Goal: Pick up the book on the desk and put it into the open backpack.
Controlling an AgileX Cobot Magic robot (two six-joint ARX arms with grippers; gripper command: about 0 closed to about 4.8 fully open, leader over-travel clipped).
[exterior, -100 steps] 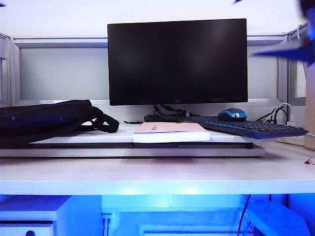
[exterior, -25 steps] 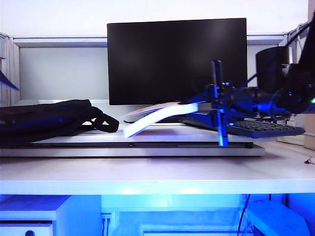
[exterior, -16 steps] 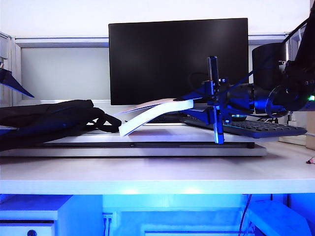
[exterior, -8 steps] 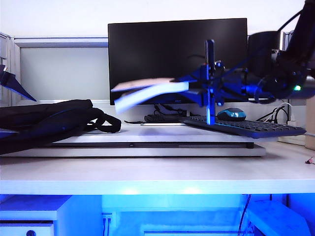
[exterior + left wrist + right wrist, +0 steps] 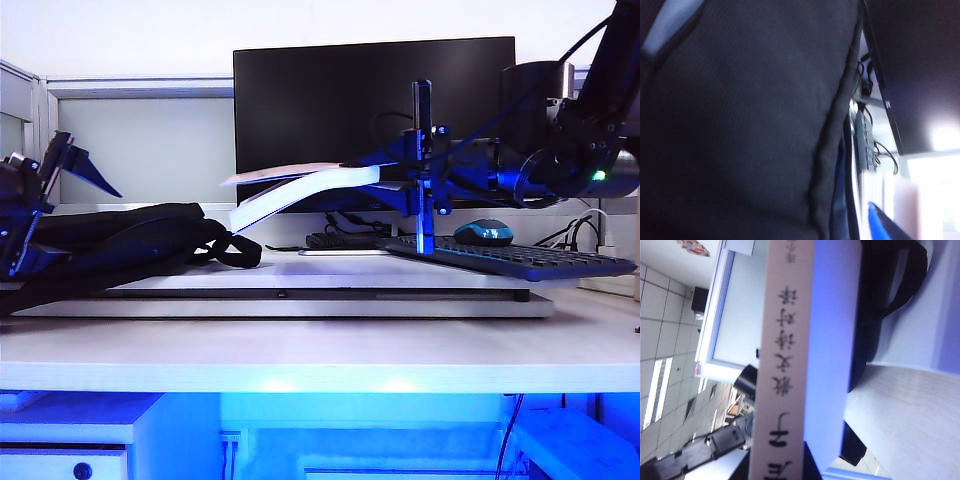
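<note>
My right gripper point(image 5: 392, 181) is shut on one end of the book point(image 5: 300, 190) and holds it in the air in front of the monitor. The book's free end droops toward the backpack point(image 5: 120, 240). The right wrist view shows the book's pale spine with black characters point(image 5: 785, 365) and its page edges point(image 5: 832, 340) between dark jaws. The black backpack lies at the left of the desk point(image 5: 320, 350). My left gripper point(image 5: 85, 165) stands open at the backpack's far left, its fingers astride the fabric. Backpack fabric point(image 5: 740, 125) fills the left wrist view, with one blue fingertip point(image 5: 885, 225) showing at its edge.
A black monitor point(image 5: 375, 120) stands at the back. A dark keyboard point(image 5: 510, 258) and a blue mouse point(image 5: 483, 232) lie at the right on the white riser slab point(image 5: 300, 300). Cables run behind the monitor, and a partition closes the back.
The right gripper has lifted the book clear of the riser and now holds it in the air. The left gripper has come in at the backpack's left end.
</note>
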